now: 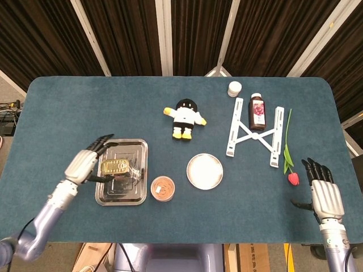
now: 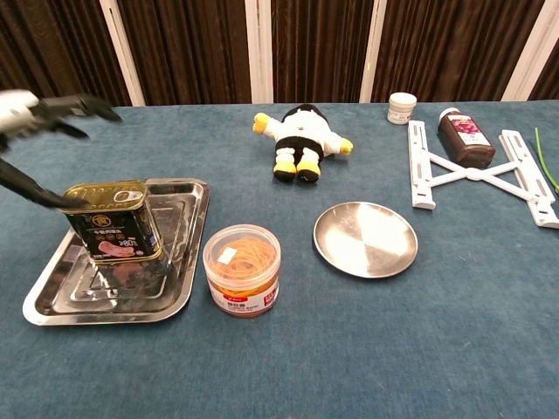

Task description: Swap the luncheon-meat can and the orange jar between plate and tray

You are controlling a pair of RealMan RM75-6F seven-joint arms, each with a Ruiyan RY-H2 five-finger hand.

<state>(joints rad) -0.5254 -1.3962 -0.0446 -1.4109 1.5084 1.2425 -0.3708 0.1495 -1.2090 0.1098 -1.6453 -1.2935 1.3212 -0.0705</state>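
2 hands (image 1: 82, 165) (image 1: 325, 194) lie spread, the left at 9 o'clock of the can (image 2: 113, 222) standing upright in the tray (image 2: 52, 297).

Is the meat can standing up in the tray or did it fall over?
Standing up. The luncheon-meat can sits upright on the tray, its lid facing up, and the left hand has its fingers spread beside it.

The luncheon-meat can (image 2: 115, 222) stands upright in the tray (image 2: 179, 298), just right of the left hand (image 1: 83, 166), whose spread fingers are off it. Further right of that hand, the orange jar (image 2: 244, 270) sits on the table just beside the tray, and the plate (image 2: 366, 238) lies beyond the jar.
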